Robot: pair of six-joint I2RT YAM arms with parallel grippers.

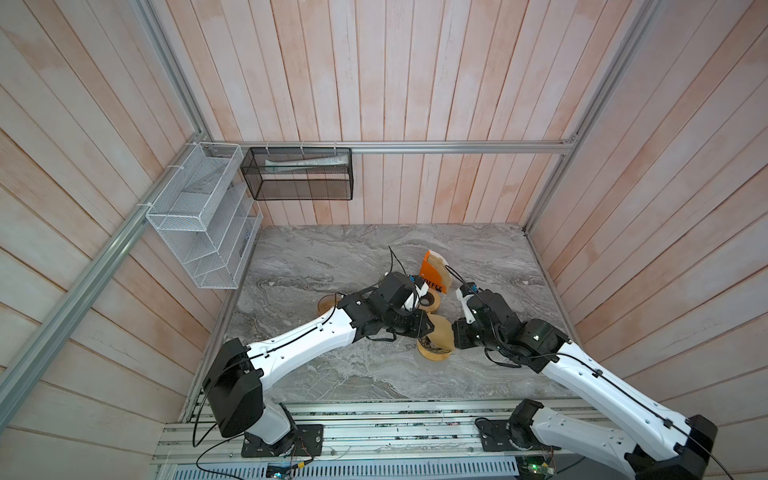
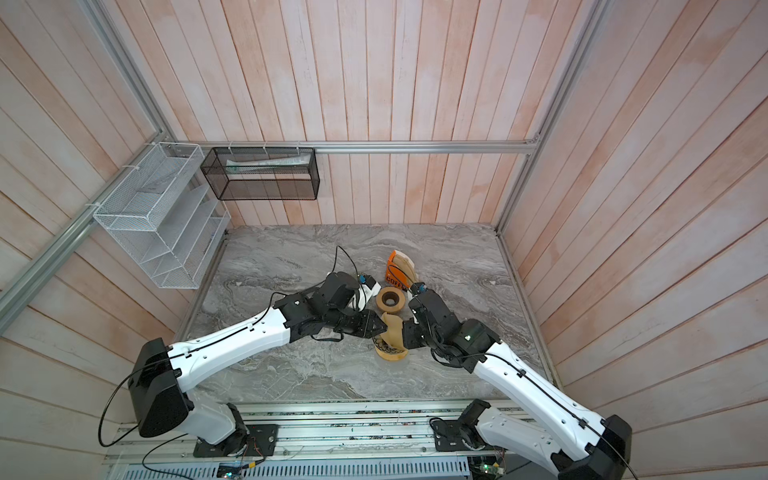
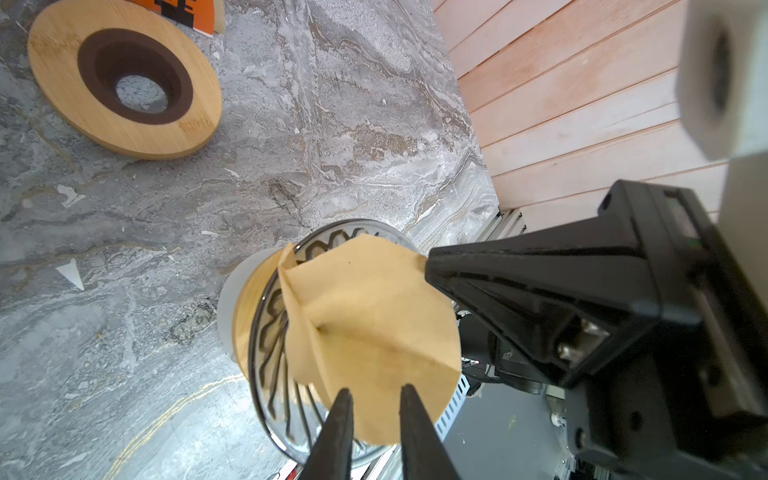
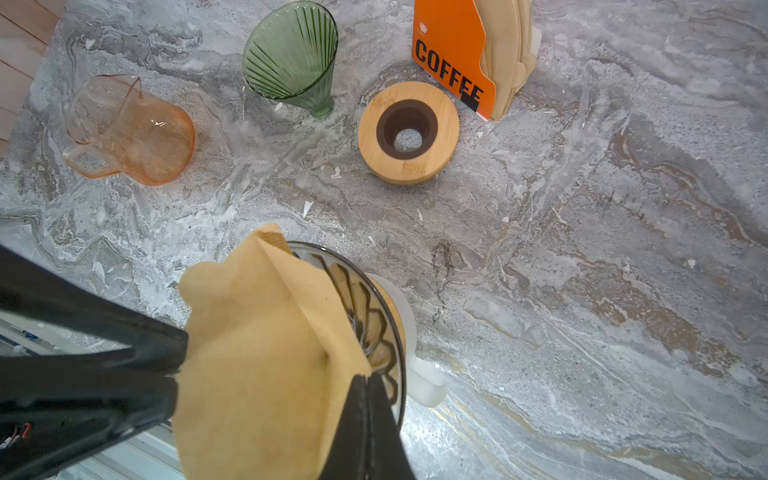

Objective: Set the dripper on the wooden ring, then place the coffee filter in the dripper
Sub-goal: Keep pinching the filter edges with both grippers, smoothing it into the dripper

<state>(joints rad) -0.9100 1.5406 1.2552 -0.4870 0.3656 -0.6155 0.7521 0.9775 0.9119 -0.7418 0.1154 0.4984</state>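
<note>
One coffee filter [image 4: 257, 353] over dripper [image 4: 372, 318]

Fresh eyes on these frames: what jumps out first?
In the middle of the scene, a brown coffee filter is held over the glass dripper. The right pincer is shut on one edge, and the left pincer is at the opposite edge. Farther back stands the orange COFFEE filter box, beside a bamboo ring.
</note>
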